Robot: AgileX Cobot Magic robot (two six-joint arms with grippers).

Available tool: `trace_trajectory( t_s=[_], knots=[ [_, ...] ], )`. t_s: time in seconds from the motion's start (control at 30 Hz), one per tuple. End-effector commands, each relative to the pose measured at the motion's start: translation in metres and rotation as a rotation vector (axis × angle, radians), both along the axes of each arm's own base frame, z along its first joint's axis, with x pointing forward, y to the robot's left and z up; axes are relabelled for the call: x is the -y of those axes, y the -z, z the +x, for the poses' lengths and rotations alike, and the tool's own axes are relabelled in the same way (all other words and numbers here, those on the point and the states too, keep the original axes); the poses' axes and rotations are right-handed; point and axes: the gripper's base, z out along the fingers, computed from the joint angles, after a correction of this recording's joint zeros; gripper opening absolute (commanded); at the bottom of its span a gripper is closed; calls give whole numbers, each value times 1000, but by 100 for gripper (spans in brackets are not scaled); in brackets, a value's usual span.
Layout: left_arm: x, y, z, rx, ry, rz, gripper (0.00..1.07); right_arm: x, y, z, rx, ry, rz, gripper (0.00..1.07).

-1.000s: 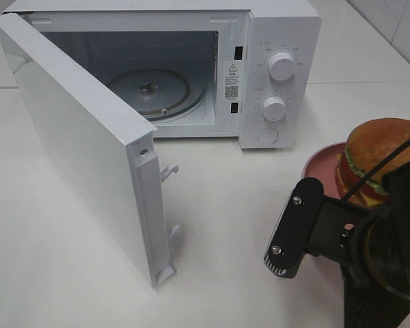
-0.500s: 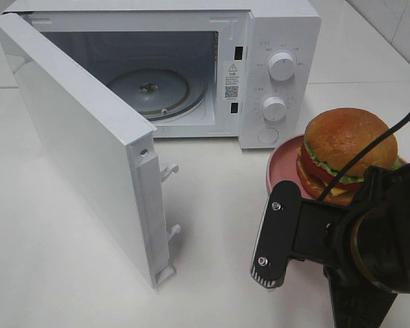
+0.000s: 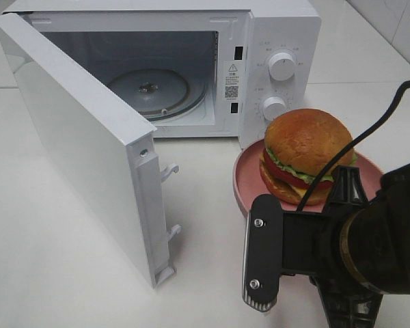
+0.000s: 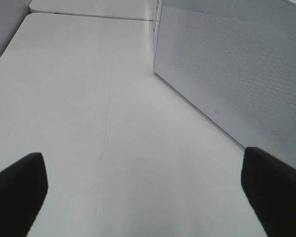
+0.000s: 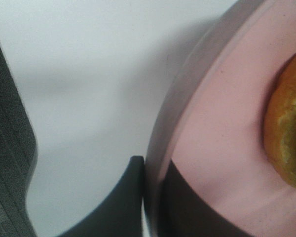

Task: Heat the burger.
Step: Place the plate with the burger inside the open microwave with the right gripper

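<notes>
The burger (image 3: 304,154), with a golden-brown bun, lettuce and tomato, sits on a pink plate (image 3: 246,179) in front of the microwave's dial panel. My right gripper (image 3: 345,195) is shut on the near rim of the plate. The right wrist view shows its dark fingers (image 5: 135,197) clamping the plate's rim (image 5: 163,143), with the burger's edge (image 5: 286,133) beside them. My left gripper (image 4: 143,192) stands open over bare table next to the microwave door (image 4: 237,64). It does not show in the high view.
The white microwave (image 3: 280,27) stands at the back. Its door (image 3: 82,143) is swung wide open toward the front left. The glass turntable (image 3: 150,89) lies bare inside. Two dials (image 3: 281,66) face the plate. White table (image 3: 212,225) lies between door and plate.
My right gripper has carried the plate with the burger leftward and toward the microwave front, from the right edge to just below the dials. The left gripper has stayed open.
</notes>
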Motion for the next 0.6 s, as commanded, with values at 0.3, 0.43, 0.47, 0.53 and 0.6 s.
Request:
trace_trajectory(
  t_s=[0.3, 0.43, 0.47, 0.53, 0.6],
  knots=[
    [1, 0, -3, 17, -2, -8, 100, -4, -3, 4, 50, -175, -43, 0],
    [1, 0, -3, 17, -2, -8, 100, -4, -3, 4, 45, -243, -88, 0],
    [1, 0, -3, 17, -2, -8, 100, -4, -3, 4, 45, -243, -88, 0],
    [1, 0, -3, 17, -2, -8, 100, -6, -3, 4, 45, -298, -90, 0],
    [1, 0, -3, 17, -2, -8, 100, -7, -3, 4, 45, -305, -84, 0]
  ],
)
